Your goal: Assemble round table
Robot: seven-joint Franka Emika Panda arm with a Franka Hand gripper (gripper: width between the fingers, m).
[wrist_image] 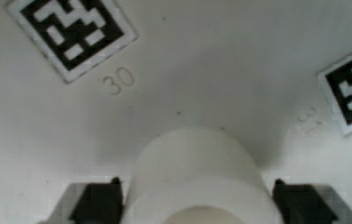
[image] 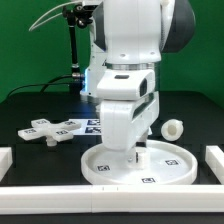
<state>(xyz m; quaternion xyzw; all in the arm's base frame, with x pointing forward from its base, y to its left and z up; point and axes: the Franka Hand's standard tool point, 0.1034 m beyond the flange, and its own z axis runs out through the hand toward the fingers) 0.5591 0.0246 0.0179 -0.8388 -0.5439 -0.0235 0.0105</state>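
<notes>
The round disc [image: 110, 176] lies flat at the front middle of the table, its tags facing up. In the wrist view its tagged surface [wrist_image: 191, 90] fills the picture below me. My gripper [image: 134, 152] stands upright over the disc's middle. In the wrist view the gripper [wrist_image: 194, 206] is shut on the disc's raised white centre hub [wrist_image: 194, 170], with a dark finger pad [wrist_image: 96, 200] against each side. The cross-shaped foot [image: 55, 127] lies flat at the exterior view's left, apart from the disc.
A small white cylindrical piece [image: 172, 128] lies at the exterior view's right. The marker board [image: 94, 124] lies behind the arm. White border rails [image: 214, 160] run along the left, right and front edges.
</notes>
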